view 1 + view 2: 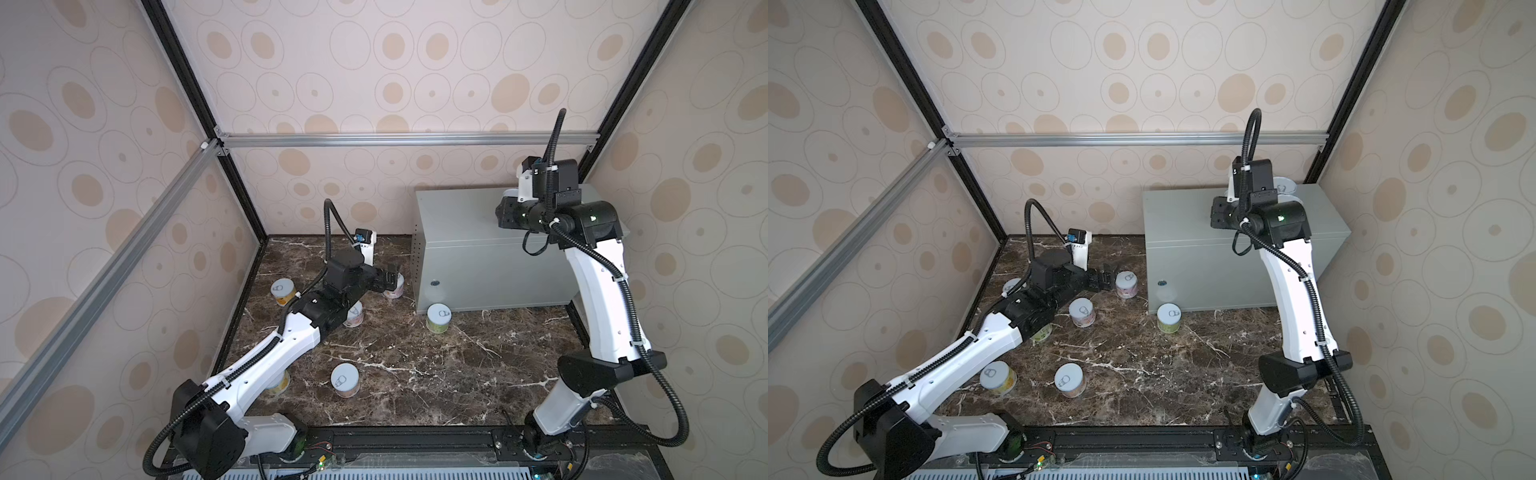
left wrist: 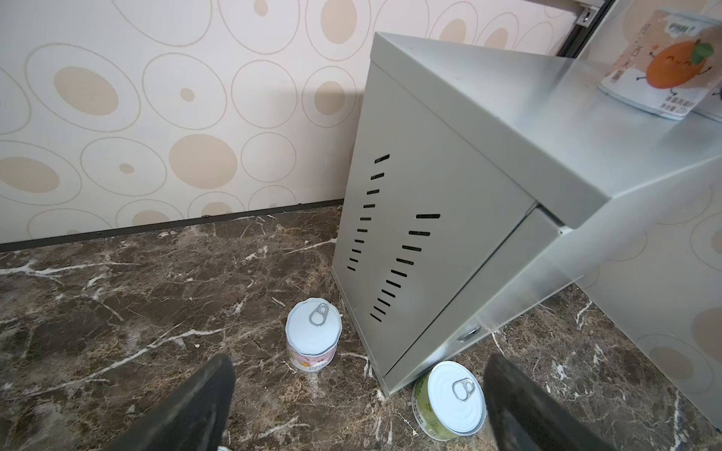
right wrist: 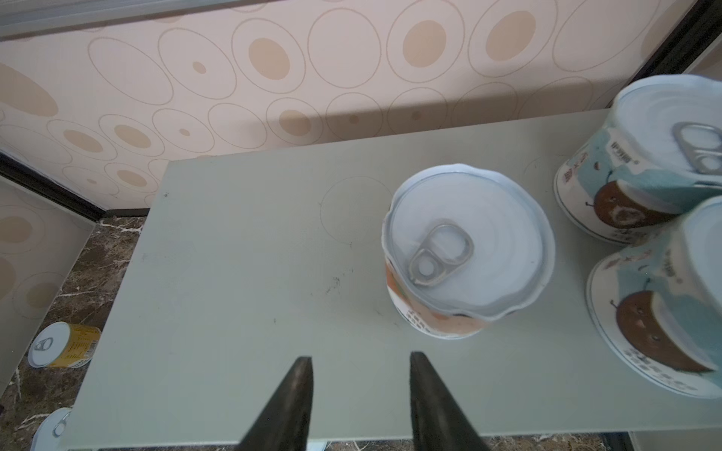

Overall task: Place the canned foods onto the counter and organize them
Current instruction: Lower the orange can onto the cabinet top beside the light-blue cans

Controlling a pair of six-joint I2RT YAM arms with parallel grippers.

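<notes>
in a top view the left arm (image 1: 266, 353) hid most of a yellow tin (image 1: 279, 387) and part of a second tin (image 1: 357, 319). in the right wrist view the picture edge cut off a light-blue tin (image 3: 625, 187) and its light-blue neighbour (image 3: 656, 312).

Counter top (image 1: 1183, 208), right end: three tins (image 3: 467, 250). Before its left corner: one tin (image 1: 1169, 318). Leftward on marble surface (image 1: 1183, 374): six tins (image 1: 1070, 379).

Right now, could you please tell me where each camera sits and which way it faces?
Top views: high in front, looking down; left arm, right arm, counter.
Left wrist: high, facing the counter's slotted side; open left gripper shows.
Right wrist: above the counter top, facing three tins; right gripper shows, empty.
Shared: green tin, top and left wrist views.
</notes>
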